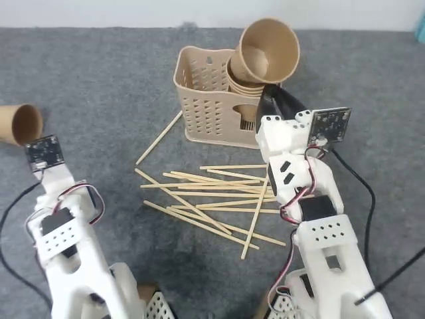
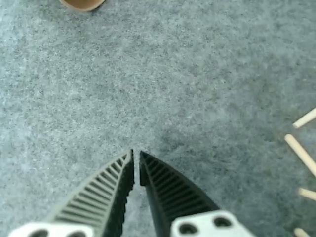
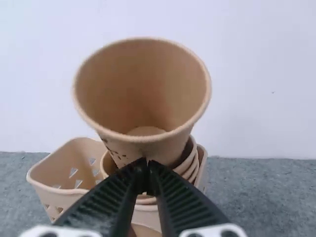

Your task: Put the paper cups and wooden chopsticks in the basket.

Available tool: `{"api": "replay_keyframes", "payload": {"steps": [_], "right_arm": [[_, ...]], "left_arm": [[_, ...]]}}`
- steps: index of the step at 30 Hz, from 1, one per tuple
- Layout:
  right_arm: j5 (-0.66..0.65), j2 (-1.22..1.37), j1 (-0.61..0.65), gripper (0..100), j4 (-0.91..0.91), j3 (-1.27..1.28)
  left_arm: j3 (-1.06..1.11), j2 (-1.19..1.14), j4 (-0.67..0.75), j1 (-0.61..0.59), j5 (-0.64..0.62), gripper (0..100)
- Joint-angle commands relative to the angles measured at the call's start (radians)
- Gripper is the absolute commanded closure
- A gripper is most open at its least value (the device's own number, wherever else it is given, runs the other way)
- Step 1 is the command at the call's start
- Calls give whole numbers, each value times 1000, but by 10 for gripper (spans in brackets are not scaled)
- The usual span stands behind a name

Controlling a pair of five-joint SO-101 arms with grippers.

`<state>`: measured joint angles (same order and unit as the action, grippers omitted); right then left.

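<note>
A paper cup is being seated in the basket, which stands near the middle of the surface's far edge. A stack of cups is already held in the basket's right end, and the top cup is lodged in that stack at a tilt, its mouth turned up and toward the arms. The right hand is seen with its jaws drawn together, the tips set against that cup's outer wall just below the rim; no part of the cup is seen between them.

The left hand is held low over bare surface near the left edge, its jaws all but together on nothing. A last loose cup lies on its side at the left edge. The wooden chopsticks are strewn across the middle of the surface, none yet in the basket, and a single chopstick lies apart by the basket's near left corner.

Next, the tilted cup would probably need to be pressed straight into the stack. The loose cup could then be fetched, most handily by the left hand.
</note>
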<state>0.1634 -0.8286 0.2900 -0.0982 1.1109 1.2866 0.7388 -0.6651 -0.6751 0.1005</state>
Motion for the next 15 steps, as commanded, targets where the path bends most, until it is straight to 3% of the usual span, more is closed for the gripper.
{"api": "replay_keyframes", "payload": {"steps": [1,15], "right_arm": [[14,-31,-12,991,-53,-63],[14,-79,-8,991,-71,-150]], "left_arm": [[-2,23,26,8,9,977],[-2,23,26,8,9,977]]}}
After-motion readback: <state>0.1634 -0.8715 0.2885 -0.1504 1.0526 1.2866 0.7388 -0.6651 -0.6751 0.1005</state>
